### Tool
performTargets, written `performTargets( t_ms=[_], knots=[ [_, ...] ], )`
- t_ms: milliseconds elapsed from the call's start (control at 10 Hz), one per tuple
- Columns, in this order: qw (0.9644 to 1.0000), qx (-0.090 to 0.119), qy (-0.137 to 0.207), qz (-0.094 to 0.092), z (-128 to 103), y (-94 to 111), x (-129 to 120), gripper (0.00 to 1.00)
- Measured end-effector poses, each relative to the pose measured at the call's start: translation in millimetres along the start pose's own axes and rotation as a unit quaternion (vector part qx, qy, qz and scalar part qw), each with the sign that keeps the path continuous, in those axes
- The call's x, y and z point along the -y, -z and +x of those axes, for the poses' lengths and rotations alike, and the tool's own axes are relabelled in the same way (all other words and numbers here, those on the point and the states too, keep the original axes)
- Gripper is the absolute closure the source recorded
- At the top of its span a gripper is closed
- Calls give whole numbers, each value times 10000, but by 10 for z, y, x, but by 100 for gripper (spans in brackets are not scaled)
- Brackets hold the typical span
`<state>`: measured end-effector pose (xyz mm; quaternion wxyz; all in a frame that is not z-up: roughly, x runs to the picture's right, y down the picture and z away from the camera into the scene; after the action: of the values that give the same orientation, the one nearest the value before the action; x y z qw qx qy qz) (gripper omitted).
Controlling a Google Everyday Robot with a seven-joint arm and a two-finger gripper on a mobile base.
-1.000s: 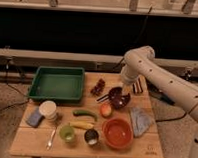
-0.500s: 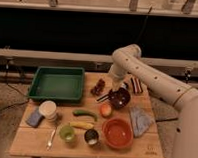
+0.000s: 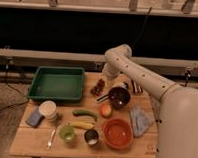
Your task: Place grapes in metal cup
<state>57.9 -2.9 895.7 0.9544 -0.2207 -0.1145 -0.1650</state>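
The grapes (image 3: 98, 87), a small dark red bunch, lie on the wooden table (image 3: 34, 142) near its back edge, just right of the green tray. The metal cup (image 3: 91, 136), dark-walled with a pale inside, stands near the front edge between the light green cup (image 3: 67, 133) and the red bowl. My gripper (image 3: 109, 80) hangs from the bent white arm over the back of the table. It sits just right of and slightly above the grapes, apart from the cup by most of the table's depth.
A green tray (image 3: 57, 84) fills the back left. A dark maroon bowl with a handle (image 3: 118, 97) and a striped brown block (image 3: 137, 87) sit right of the grapes. An orange fruit (image 3: 106, 110), cucumber (image 3: 84, 113), banana (image 3: 82, 125), red bowl (image 3: 117, 132), grey cloth (image 3: 140, 120), white cup (image 3: 48, 110), sponge (image 3: 34, 117) and spoon (image 3: 52, 137) crowd the front.
The arm has swung left along the back of the table, bringing the gripper from above the back of the maroon bowl to beside the grapes. Nothing on the table has moved.
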Motion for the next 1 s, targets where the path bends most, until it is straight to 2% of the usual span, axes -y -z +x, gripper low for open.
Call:
performTargets(
  t_ms=[400, 800, 1000],
  knots=[
    [9996, -58, 273, -28, -122, -222, 137, 35],
    [9984, -158, 496, -234, -196, -557, 71, 35],
    [9978, -150, 545, -341, -226, -660, 12, 35]
  ],
)
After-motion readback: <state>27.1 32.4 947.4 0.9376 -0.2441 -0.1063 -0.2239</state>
